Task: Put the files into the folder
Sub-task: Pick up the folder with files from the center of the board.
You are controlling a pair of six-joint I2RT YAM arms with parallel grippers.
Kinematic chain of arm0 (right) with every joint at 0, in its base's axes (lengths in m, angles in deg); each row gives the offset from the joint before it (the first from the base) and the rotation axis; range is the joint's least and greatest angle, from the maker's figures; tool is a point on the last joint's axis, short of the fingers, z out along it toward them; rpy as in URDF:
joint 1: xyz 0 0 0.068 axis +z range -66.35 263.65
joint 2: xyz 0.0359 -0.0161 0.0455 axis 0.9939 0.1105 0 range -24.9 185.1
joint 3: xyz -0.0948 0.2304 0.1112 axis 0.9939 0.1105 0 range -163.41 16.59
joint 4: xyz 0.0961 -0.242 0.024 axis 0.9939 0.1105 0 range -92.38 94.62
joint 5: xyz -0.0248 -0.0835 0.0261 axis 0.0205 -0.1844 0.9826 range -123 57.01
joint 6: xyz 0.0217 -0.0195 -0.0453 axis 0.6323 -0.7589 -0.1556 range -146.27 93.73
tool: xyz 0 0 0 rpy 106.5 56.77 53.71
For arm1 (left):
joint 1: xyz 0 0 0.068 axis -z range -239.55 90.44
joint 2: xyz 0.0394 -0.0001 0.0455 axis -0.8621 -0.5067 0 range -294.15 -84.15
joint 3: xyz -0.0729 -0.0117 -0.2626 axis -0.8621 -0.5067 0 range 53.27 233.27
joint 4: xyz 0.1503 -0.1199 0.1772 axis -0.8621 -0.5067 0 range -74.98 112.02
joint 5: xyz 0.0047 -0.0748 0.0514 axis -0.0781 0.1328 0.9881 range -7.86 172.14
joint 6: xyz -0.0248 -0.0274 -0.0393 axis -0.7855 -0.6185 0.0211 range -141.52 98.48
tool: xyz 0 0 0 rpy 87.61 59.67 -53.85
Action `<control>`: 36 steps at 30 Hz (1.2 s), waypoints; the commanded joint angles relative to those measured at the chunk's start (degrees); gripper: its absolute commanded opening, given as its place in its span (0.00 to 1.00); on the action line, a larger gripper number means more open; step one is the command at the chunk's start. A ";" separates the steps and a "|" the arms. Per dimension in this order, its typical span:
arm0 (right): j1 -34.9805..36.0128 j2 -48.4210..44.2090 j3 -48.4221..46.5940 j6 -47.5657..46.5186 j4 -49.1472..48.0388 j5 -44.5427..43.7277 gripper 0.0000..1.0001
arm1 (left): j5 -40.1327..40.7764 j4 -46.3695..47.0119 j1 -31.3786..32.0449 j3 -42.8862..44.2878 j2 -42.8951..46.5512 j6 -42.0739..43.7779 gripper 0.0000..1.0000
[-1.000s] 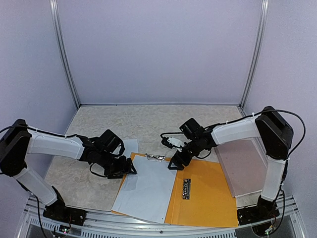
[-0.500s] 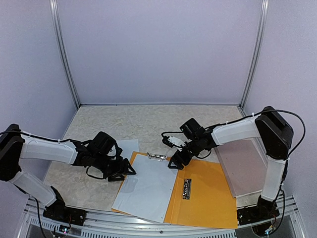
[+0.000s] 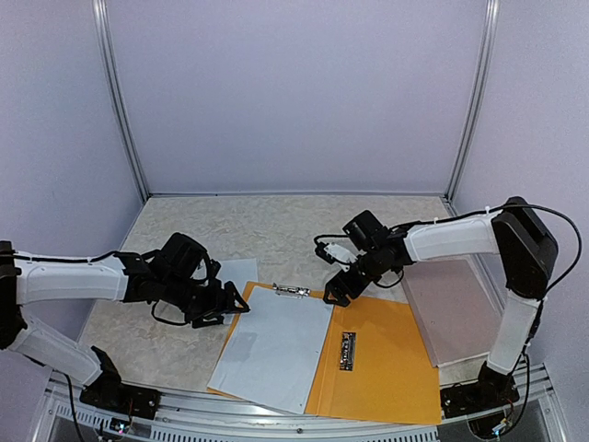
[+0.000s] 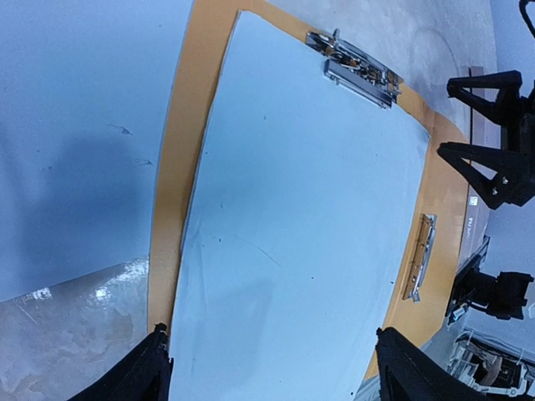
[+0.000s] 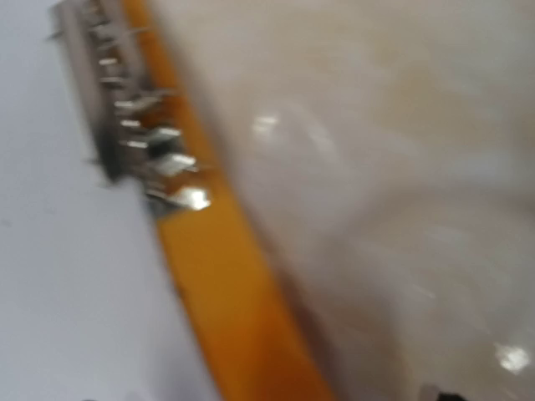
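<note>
Orange-yellow is the colour of the folder (image 3: 386, 359), which is laid open and flat in the lower middle of the top view. The files (image 3: 276, 350) are seen lying on its left half, and almost all of that half is covered by them. One loose sheet (image 3: 241, 273) is left outside, just past the upper left corner of the folder. The left gripper (image 3: 230, 311) is held over that corner with its jaws wide apart and nothing between them. The right gripper (image 3: 334, 292) is held at the top edge of the folder, near the top clip (image 3: 290, 291), and its jaws are also spread with nothing in them (this is seen best from the left wrist). The step in hand is judged to be the filling of the folder, and it looks mostly done. Next, the loose sheet would likely have to be slid or lifted onto the pile. Counted: one folder, two metal clips, with the second clip (image 3: 347, 351) by the fold, one pile of files whose sheets cannot be counted, one loose sheet, and one pinkish board (image 3: 453, 311) at the right.
</note>
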 commanded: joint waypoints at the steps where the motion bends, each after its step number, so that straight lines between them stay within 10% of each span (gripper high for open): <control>1: -4.07 -3.06 2.23 1.85 6.40 -2.51 0.86 | 5.88 -6.29 1.01 1.58 0.50 1.67 0.83; 16: -11.88 -0.11 5.29 -3.60 14.58 10.58 0.79 | 10.23 -6.54 6.08 2.06 -8.15 -0.27 0.86; 36: -12.59 4.07 2.76 -6.56 16.52 22.53 0.39 | 13.58 -5.15 9.41 1.34 -14.47 -3.93 0.86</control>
